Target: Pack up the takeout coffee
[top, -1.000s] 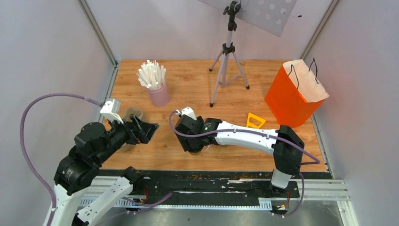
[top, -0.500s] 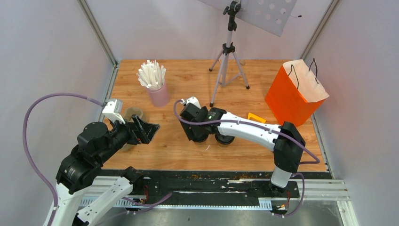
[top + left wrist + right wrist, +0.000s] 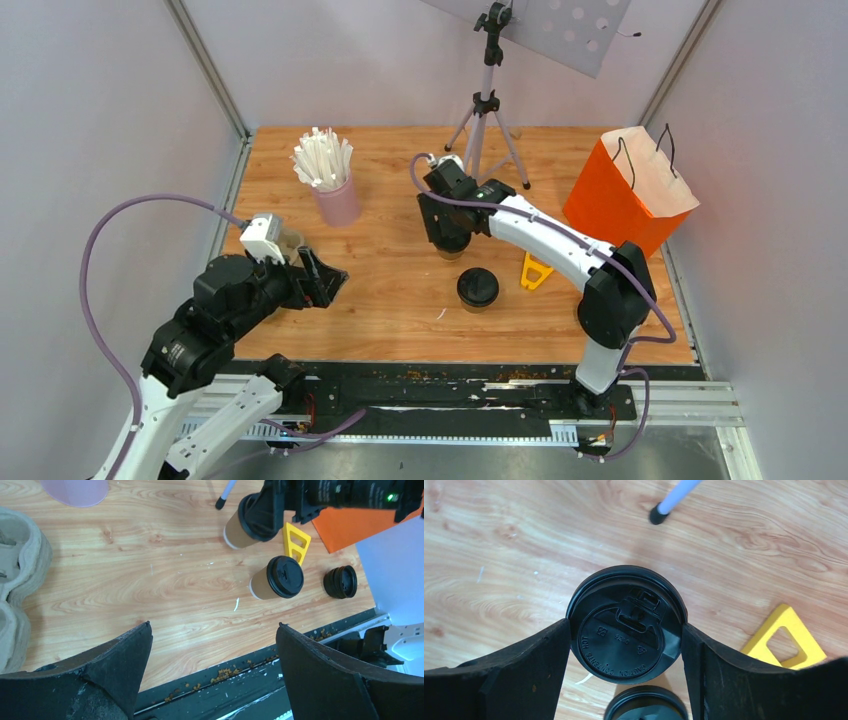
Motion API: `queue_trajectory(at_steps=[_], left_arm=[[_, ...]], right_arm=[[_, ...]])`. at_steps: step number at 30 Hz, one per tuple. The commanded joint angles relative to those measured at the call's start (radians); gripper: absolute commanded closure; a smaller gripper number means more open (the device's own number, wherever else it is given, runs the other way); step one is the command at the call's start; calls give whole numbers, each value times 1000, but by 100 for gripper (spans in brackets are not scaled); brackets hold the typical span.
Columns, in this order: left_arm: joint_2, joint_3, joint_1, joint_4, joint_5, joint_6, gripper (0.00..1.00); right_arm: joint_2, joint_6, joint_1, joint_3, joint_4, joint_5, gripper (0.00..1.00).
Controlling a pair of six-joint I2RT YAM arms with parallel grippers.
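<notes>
My right gripper [image 3: 447,238] is shut on a takeout coffee [image 3: 239,530], a kraft-brown paper cup with a black lid [image 3: 626,630]. It grips the cup at the lid rim and holds it tilted above the table. A second lidded brown cup [image 3: 478,288] stands just in front of it and also shows in the left wrist view [image 3: 276,578]. My left gripper [image 3: 325,283] is open and empty at the left, near the table's front edge, and its fingers [image 3: 120,660] are wide apart.
The orange paper bag [image 3: 625,200] stands open at the right. A yellow triangle [image 3: 535,270] lies beside the cups. A tripod [image 3: 485,130] stands behind. The pink cup of white sticks [image 3: 335,195] is far left. The pulp tray [image 3: 20,560] is by my left gripper. A black round lid [image 3: 340,581] sits near the front edge.
My right gripper has moved away from the front and to the right, carrying its cup and uncovering the second lidded cup. My left arm has shifted slightly to the right.
</notes>
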Motion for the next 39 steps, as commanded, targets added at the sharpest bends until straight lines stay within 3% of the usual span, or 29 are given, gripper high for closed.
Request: queue_trajectory(at_steps=[1,14,29,35,39], left_arm=[[16,-21,2,50,-8,31,0],[62,-163,1,105,-142,15,0],[147,-183,1,98,-137,40,0],[184,-133,1,66,-204,12,0],[213,-128,1,122,-147,24,0]], right_arm=[[-10,-24,-63,27,-27,3,25],[-14,-51,-223,-73,13,-113,23],[-33,-58,-250,-86,-21,-137,11],[-108,-70,-251,-45,-87,-161,6],[-171,-74,-247,-33,-113,-177,3]])
